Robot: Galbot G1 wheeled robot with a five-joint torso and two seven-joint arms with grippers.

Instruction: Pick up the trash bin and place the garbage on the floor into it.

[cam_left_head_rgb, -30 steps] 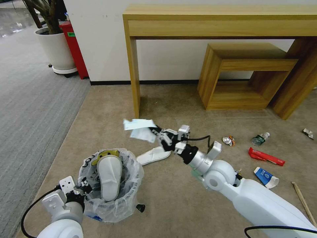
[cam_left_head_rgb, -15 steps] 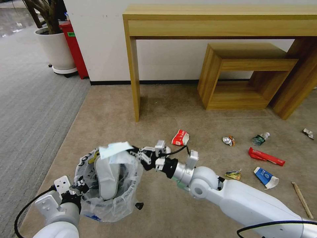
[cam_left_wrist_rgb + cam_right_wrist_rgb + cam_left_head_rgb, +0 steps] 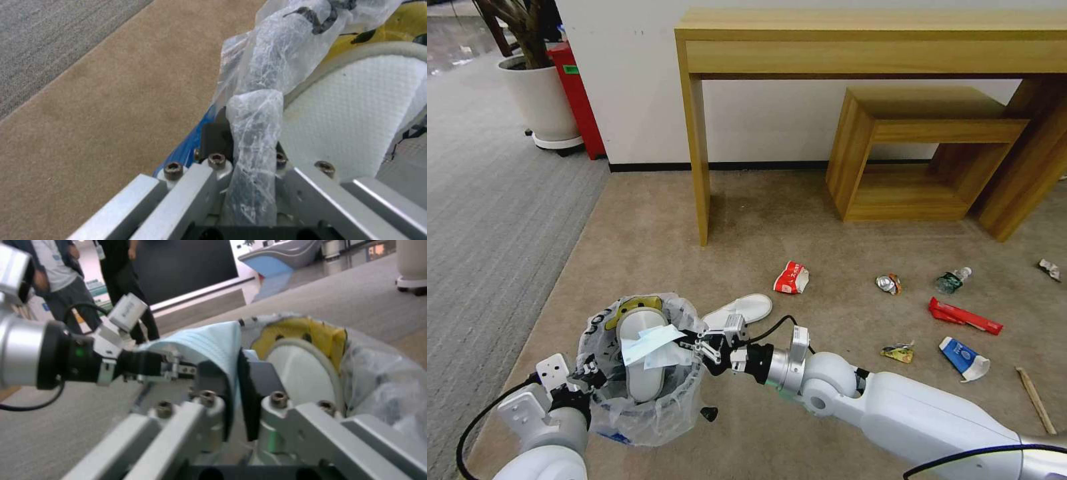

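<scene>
The trash bin (image 3: 647,400), lined with a crinkled plastic bag (image 3: 262,86), hangs just above the beige floor (image 3: 647,227) with a white slipper (image 3: 642,363) standing in it. My left gripper (image 3: 589,375) is shut on the bin's bagged rim (image 3: 253,156). My right gripper (image 3: 695,348) reaches over the bin's opening from the right, opening on a light blue-white face mask that sits between its pads (image 3: 262,380). On the floor lie another white slipper (image 3: 738,311), a red carton (image 3: 792,277), a crushed can (image 3: 888,284), a small bottle (image 3: 952,280), a red wrapper (image 3: 964,316), a white-blue packet (image 3: 964,357) and a wooden stick (image 3: 1035,400).
A wooden desk (image 3: 697,153) and a low wooden stand (image 3: 920,153) line the wall behind the litter. Grey ribbed carpet (image 3: 487,200), a white planter (image 3: 540,100) and a red box (image 3: 577,93) lie to the left. A small black piece (image 3: 710,417) sits by the bin.
My right arm swung left and down, carrying the blue-white face mask from above the floor to low over the bin's opening. The bin and left gripper shifted slightly.
</scene>
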